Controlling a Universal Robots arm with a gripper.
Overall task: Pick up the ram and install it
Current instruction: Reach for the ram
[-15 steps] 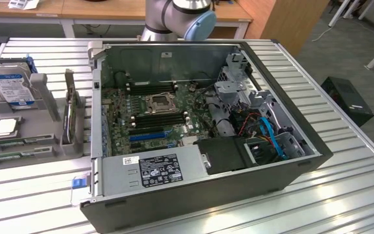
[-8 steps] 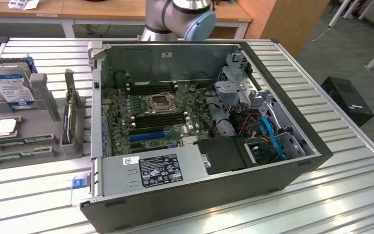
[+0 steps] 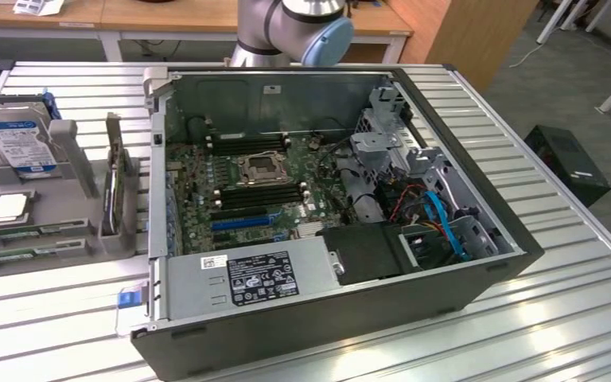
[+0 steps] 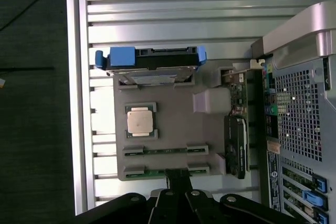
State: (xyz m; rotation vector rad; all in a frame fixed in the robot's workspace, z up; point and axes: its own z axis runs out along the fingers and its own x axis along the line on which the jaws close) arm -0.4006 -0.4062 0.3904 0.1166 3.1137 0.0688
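Two ram sticks stand on edge in slots of a grey holder tray [image 4: 173, 129]: one ram stick [image 4: 160, 150] and a second [image 4: 146, 171] beside it. In the exterior view they stand at the tray's near end [image 3: 25, 231], at that view's left. My gripper [image 4: 177, 178] shows as black fingers pressed together, shut, with nothing held. It hangs well above the tray, its tip lining up with the second stick's middle. The open computer case [image 3: 327, 207] holds the motherboard with black memory slots [image 3: 258, 193] either side of the processor socket.
The tray also carries a hard drive with blue rails [image 4: 149, 59], a processor chip [image 4: 140, 120] and an upright card with a metal bracket [image 4: 236, 140]. The case wall [image 4: 299, 103] stands right beside the tray. The arm's base [image 3: 284, 24] rises behind the case on the slatted metal table [image 3: 560, 318].
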